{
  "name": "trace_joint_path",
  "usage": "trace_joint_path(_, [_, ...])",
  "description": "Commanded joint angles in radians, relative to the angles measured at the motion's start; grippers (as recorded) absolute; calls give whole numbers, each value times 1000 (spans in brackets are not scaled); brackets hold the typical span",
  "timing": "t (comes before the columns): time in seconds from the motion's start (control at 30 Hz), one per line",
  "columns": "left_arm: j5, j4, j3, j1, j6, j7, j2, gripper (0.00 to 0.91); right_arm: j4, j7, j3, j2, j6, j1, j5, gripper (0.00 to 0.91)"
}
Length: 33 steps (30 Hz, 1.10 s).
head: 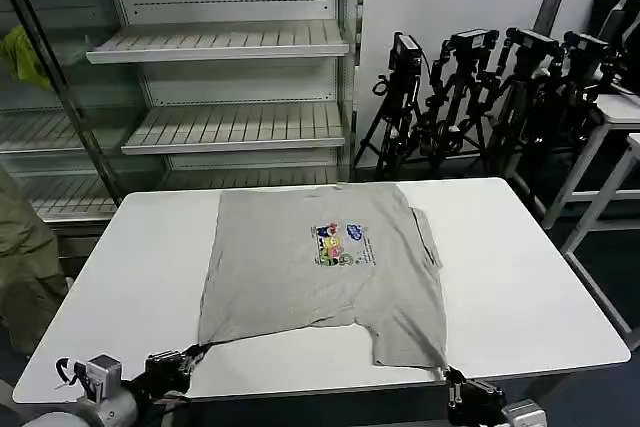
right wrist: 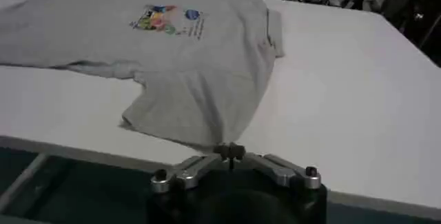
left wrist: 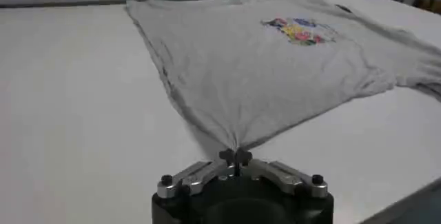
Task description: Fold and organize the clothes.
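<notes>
A light grey shirt (head: pixel 320 267) with a multicoloured chest print is spread on the white counter (head: pixel 520 277). Its near corners are pinched at the counter's front edge — one by the left end effector (left wrist: pixel 236 156), one by the right end effector (right wrist: pixel 229 151), both clenched on fabric.

The white desk (head: pixel 520 277) lies bare on both sides of the grey shirt (head: pixel 310 277), with wide open strips to its left and right where a gripper could pass without brushing anything. Only the shirt covers the desk, spread flat over the middle and reaching its near edge. Beyond the shirt, the shelving (head: pixel 220 47) stands close behind the desk's far edge, and a cluster of black tripods (head: pixel 480 97) blocks the far right corner.
</notes>
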Motion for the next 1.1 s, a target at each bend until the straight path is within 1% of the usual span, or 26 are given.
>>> trace_joint_path(0.03, [-49, -65, -150, 112, 12, -10, 28, 40, 69, 44, 80, -25, -10, -47, 41, 0])
trace_joint_path(0.1, [-60, -77, -170, 131, 16, -11, 40, 50, 83, 51, 116, -42, -11, -62, 58, 0])
trace_joint_path(0.13, [-61, -79, -174, 135, 16, -14, 43, 40, 83, 58, 128, -49, -11, -65, 78, 0])
trace_joint_path(0.2, [-61, -80, -174, 132, 15, -16, 47, 40, 83, 64, 140, -59, -11, -66, 87, 0])
trace_joint_path(0.37, [-56, -58, -157, 71, -4, -24, 39, 50, 73, 69, 119, -62, -9, -6, 86, 0])
trace_joint_path(0.43, [-60, -40, -158, 39, -8, -13, 43, 50, 48, 65, 105, -64, 4, 55, 85, 0])
trace_joint_path(0.53, [-72, -10, -147, -24, -14, -11, 47, 50, 14, 53, 97, -67, 26, 122, 86, 0])
trace_joint_path(0.67, [-73, 22, -110, -72, -38, -7, 76, 50, -33, 17, 86, -95, 52, 190, 85, 0])
trace_joint_path(0.8, [-69, 64, -25, -160, -49, -7, 87, 50, -86, -14, 72, -119, 75, 246, 85, 0])
trace_joint_path(0.9, [-71, 93, 38, -257, -47, -8, 70, 50, -131, -41, 62, -129, 95, 289, 80, 0])
trace_joint_path(0.97, [-77, 114, 71, -305, -45, -7, 58, 50, -148, -49, 56, -130, 99, 314, 79, 0])
trace_joint_path(1.1, [-74, 167, 114, -439, -40, -5, 6, 50, -215, -68, 26, -109, 106, 417, 79, 0])
